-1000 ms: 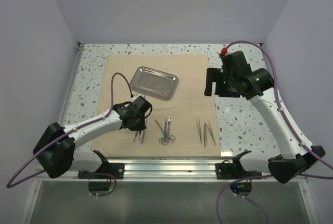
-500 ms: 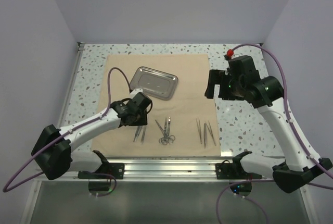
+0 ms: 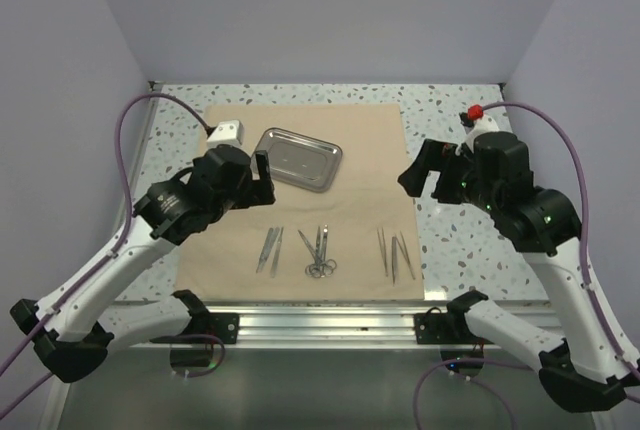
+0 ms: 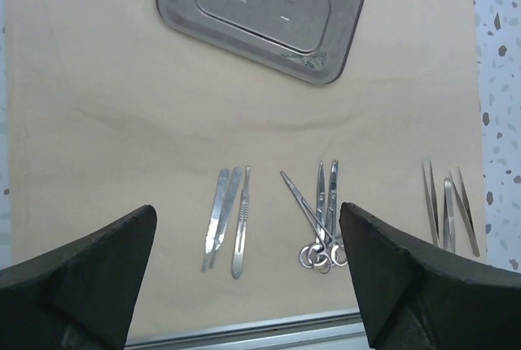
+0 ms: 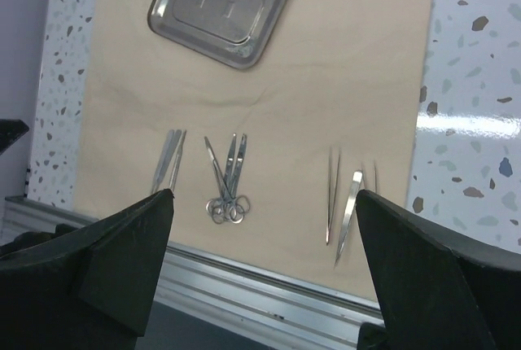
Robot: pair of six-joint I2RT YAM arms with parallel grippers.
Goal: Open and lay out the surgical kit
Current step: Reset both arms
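The tan wrap sheet [image 3: 350, 150] lies flat and square on the table. On it, at the back, sits the steel tray [image 3: 296, 158], which holds nothing. Along the sheet's near edge lie two flat steel handles [image 3: 270, 250], the scissors [image 3: 319, 252] and the tweezers [image 3: 395, 252]. My left gripper [image 3: 255, 185] hangs open above the sheet's left part, holding nothing. My right gripper [image 3: 425, 178] hangs open over the sheet's right edge, also holding nothing. The left wrist view looks down on the tray [image 4: 260, 12], handles [image 4: 228, 220] and scissors [image 4: 321, 220] past the left gripper [image 4: 247, 228]. Tweezers [image 5: 346, 199] show in the right wrist view.
A speckled terrazzo table [image 3: 460, 240] borders the sheet at the back and both sides. An aluminium rail [image 3: 320, 325] with black clamps runs along the near edge. Pale walls close in the back and both sides.
My left gripper has opened and risen back and left from the steel handles. The right gripper has risen a little.
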